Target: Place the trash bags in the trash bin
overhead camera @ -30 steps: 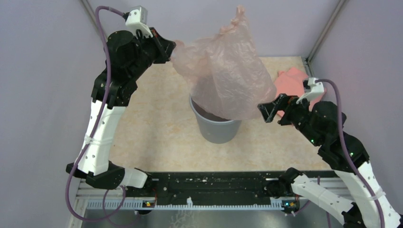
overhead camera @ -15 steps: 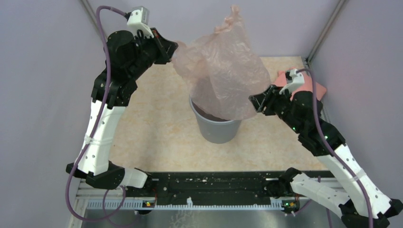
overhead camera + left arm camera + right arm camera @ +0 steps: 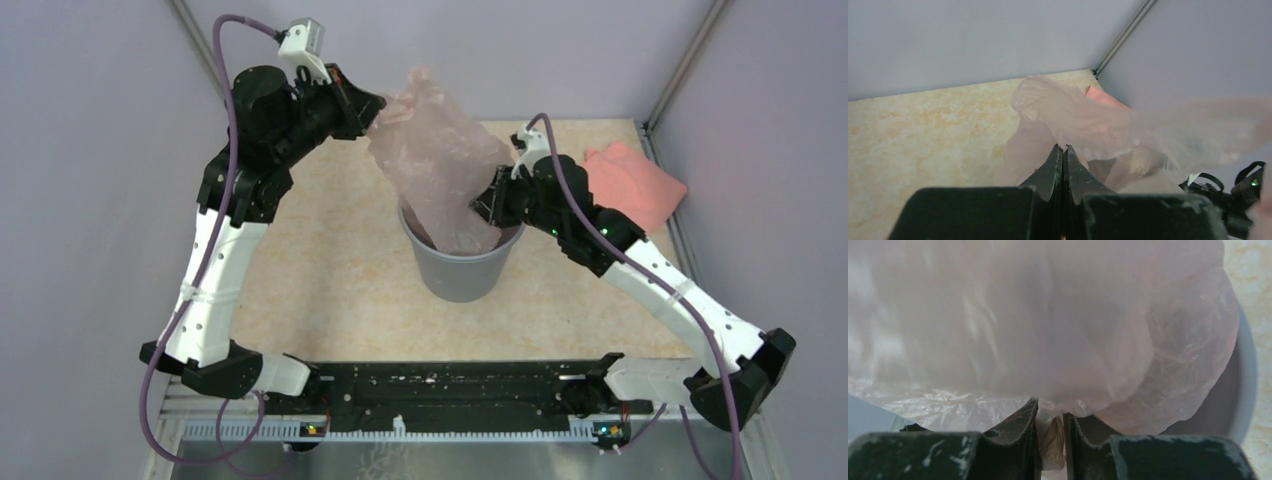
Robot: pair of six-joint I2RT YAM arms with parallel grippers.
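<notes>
The trash bag (image 3: 440, 160), thin translucent pale pink film, hangs bunched over the grey round trash bin (image 3: 460, 275), with its lower end inside the bin's mouth. My left gripper (image 3: 375, 108) holds the bag's upper left edge high above the table. In the left wrist view this gripper (image 3: 1063, 146) is shut, a sliver of the bag (image 3: 1083, 115) pinched at its tips. My right gripper (image 3: 487, 205) presses into the bag's right side just above the bin rim. In the right wrist view its jaws (image 3: 1050, 412) stand narrow with a fold of the bag (image 3: 1048, 330) between them, and the bin's rim (image 3: 1245, 380) curves at the right.
A folded opaque salmon-pink bundle (image 3: 632, 185) lies at the back right of the beige table (image 3: 320, 280), near the right wall post. Grey walls close in the back and both sides. The black rail (image 3: 450, 385) carrying both arm bases runs along the near edge.
My right arm swung left from beside the bag to over the bin, and its jaws closed on a fold of the bag. The bag has collapsed narrower and lower.
</notes>
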